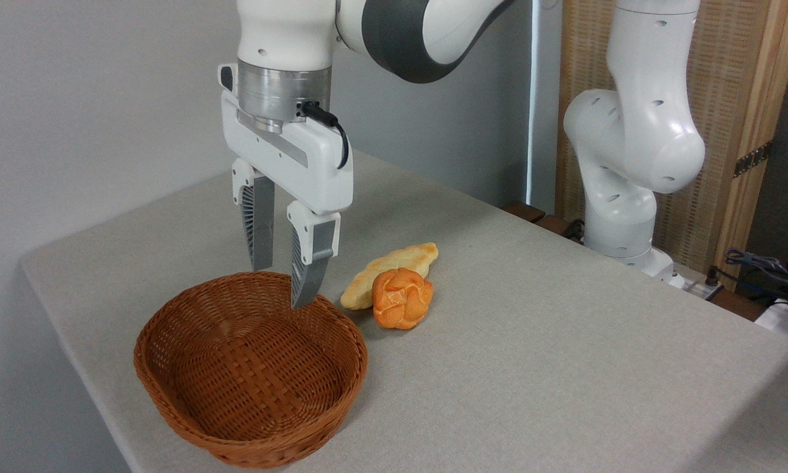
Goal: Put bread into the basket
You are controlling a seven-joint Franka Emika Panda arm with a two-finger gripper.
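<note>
The bread [401,297], a small round orange-golden knotted bun, lies on the grey table to the right of the basket. The basket [170,387] is an oval reddish-brown wicker one with nothing in it, at the table's front left. My gripper [280,286] hangs above the basket's far rim, fingers pointing down and spread apart, open, with nothing between them. The bun is about a hand's width to the right of the fingertips.
A longer pale-yellow braided loaf [387,269] lies just behind the bun, touching it. The arm's white base [620,217] stands at the table's far right. Cables [762,269] lie beyond the right edge. The table's left edge [71,328] runs close to the basket.
</note>
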